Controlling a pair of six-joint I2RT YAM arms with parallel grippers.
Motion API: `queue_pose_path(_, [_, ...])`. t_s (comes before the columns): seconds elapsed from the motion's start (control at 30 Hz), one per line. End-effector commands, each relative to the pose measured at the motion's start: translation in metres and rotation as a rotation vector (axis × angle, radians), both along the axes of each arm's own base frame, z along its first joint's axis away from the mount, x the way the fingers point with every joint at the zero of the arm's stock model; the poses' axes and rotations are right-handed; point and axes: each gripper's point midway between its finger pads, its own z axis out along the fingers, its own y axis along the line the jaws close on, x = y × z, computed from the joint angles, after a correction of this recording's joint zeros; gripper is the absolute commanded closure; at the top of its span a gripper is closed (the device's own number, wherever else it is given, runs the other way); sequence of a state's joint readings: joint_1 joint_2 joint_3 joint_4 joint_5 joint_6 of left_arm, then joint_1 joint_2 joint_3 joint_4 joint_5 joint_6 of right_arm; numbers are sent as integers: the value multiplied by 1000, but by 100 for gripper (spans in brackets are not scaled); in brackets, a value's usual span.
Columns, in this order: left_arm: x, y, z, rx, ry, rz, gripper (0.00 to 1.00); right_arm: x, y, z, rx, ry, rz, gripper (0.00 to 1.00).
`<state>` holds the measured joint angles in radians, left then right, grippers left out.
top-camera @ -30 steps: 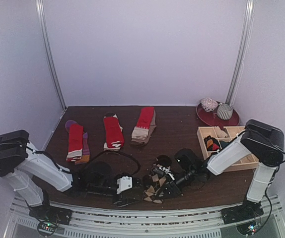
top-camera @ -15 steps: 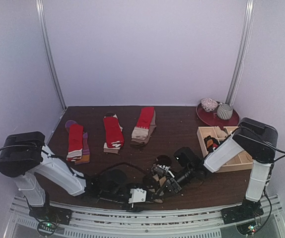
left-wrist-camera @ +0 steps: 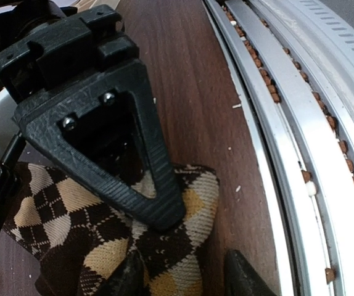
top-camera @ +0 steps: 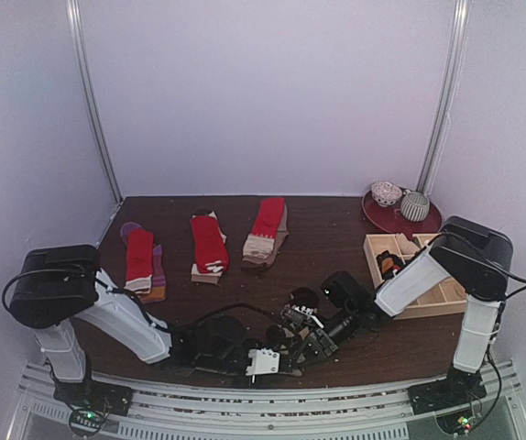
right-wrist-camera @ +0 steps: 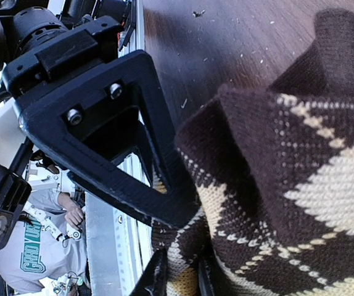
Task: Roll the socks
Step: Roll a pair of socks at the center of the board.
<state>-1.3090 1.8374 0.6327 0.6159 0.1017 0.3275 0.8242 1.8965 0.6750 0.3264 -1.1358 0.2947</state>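
The brown-and-beige argyle sock (left-wrist-camera: 171, 246) lies bunched at the table's near edge, mostly hidden between both grippers in the top view (top-camera: 297, 332). My left gripper (left-wrist-camera: 184, 277) is open, its fingertips (left-wrist-camera: 124, 277) astride the sock's folded end. My right gripper (right-wrist-camera: 178, 277) is shut on a fold of the argyle sock (right-wrist-camera: 300, 185). In the top view the left gripper (top-camera: 274, 356) and right gripper (top-camera: 307, 341) nearly touch. Three more pairs lie flat at the back: red with purple (top-camera: 141, 261), red (top-camera: 209, 243), and red with tan cuff (top-camera: 266, 229).
The pale wooden grid tray (top-camera: 446, 298) stands at the right with rolled socks (top-camera: 390, 266) in some compartments. A red plate (top-camera: 382, 218) with two bowls sits at the back right. The metal rail (left-wrist-camera: 300, 154) runs along the near edge beside the sock.
My left arm has reached rightward along the near edge, bringing its gripper up to the right gripper. The argyle sock has been bunched smaller between them. The right gripper has barely moved.
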Motion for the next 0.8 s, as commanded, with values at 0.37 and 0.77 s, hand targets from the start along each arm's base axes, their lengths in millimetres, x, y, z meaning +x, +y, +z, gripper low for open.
queue_pose_path(0.37, [-9, 23, -38, 150, 240, 123, 80, -1, -19, 13, -41, -89, -63, 74])
queue_pose_path(0.77, [-38, 28, -58, 393, 747, 243, 100, 13, -30, 85, 158, -752, -230, 63])
